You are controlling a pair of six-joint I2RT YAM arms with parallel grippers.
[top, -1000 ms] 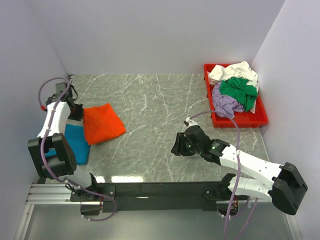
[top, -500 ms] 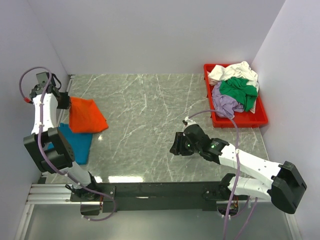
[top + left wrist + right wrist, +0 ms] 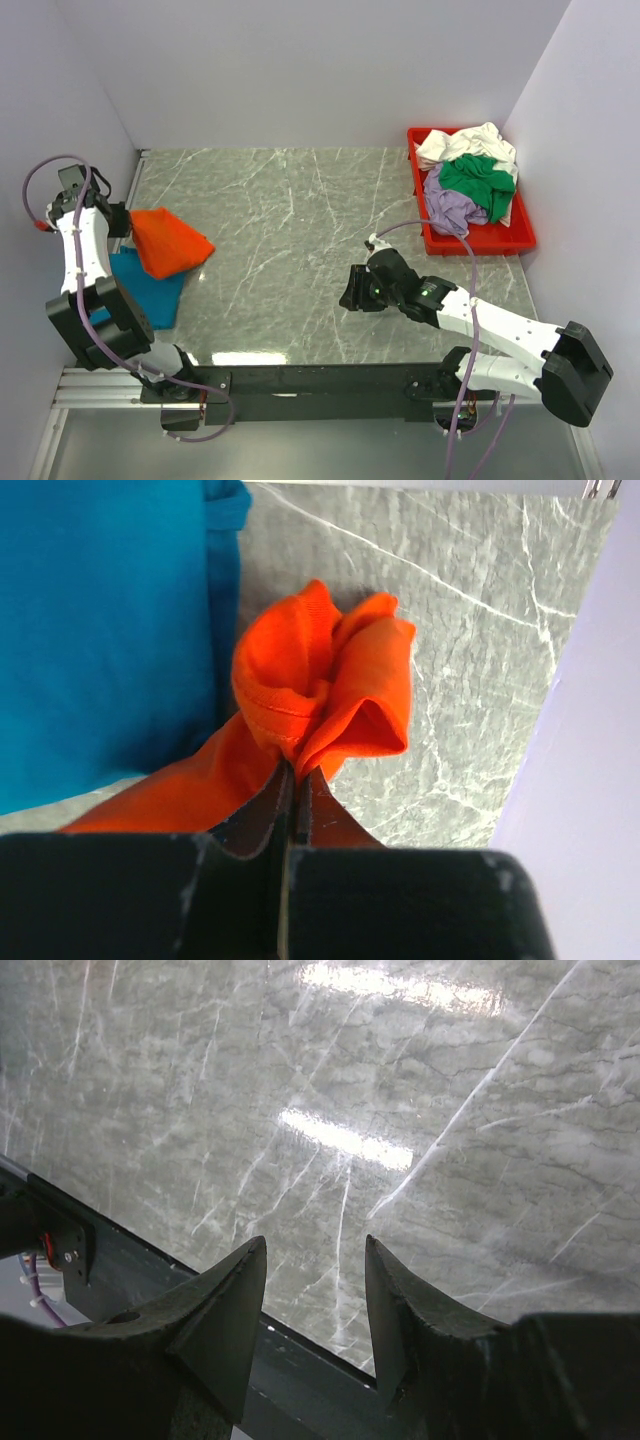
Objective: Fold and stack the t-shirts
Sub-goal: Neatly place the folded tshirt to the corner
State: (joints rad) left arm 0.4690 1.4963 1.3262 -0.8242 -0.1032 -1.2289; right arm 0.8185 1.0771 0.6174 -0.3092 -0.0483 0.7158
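My left gripper (image 3: 122, 222) is shut on the bright orange t-shirt (image 3: 168, 241) and holds it lifted at the table's far left. The shirt hangs bunched from the jaws in the left wrist view (image 3: 325, 695). The teal-blue t-shirt (image 3: 140, 288) lies flat under it, also in the left wrist view (image 3: 100, 630). My right gripper (image 3: 348, 290) is open and empty, low over the bare marble (image 3: 400, 1090) near the front edge. White (image 3: 470, 142), green (image 3: 476, 178) and lavender (image 3: 448, 208) t-shirts lie piled in the red tray (image 3: 480, 242).
The red tray stands at the back right against the right wall. The left wall is close beside my left arm. A dark rail (image 3: 300, 1360) runs along the table's front edge under my right gripper.
My left gripper has pulled the orange t-shirt up off the table and leftward, then carried it back toward the teal-blue shirt. The right arm has barely moved.
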